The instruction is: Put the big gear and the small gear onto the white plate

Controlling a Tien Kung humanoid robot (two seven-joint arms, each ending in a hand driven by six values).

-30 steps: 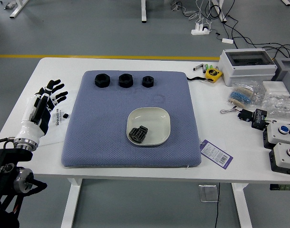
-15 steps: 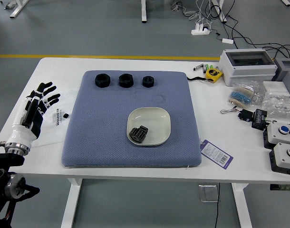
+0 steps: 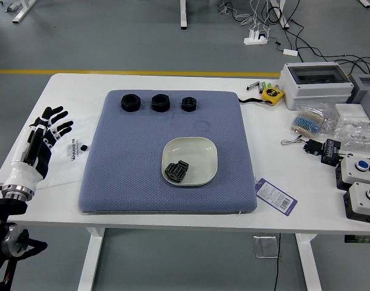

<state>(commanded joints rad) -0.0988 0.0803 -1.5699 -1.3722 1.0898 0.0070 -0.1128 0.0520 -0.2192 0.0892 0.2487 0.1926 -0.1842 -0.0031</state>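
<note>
Left hand [image 3: 59, 122] is over the table's left side, left of the blue pad, with its fingers spread and nothing in them. The white plate [image 3: 200, 151] lies on the pad, right of its middle. Black toothed gear parts [image 3: 176, 171] rest inside the plate at its lower left; they overlap, and whether this is one gear or two touching I cannot tell. My right hand is out of view.
Three black nut-like pieces [image 3: 160, 102] line the back of the blue pad [image 3: 130, 157]. A yellow tape measure [image 3: 272, 94], white box [image 3: 315, 83], purple tag [image 3: 276, 197] and button boxes [image 3: 362, 200] are to the right. A plastic bag [image 3: 67, 151] lies left.
The left hand and arm have drawn back toward the picture's left edge, away from the pad. The gear parts and plate have stayed where they were.
</note>
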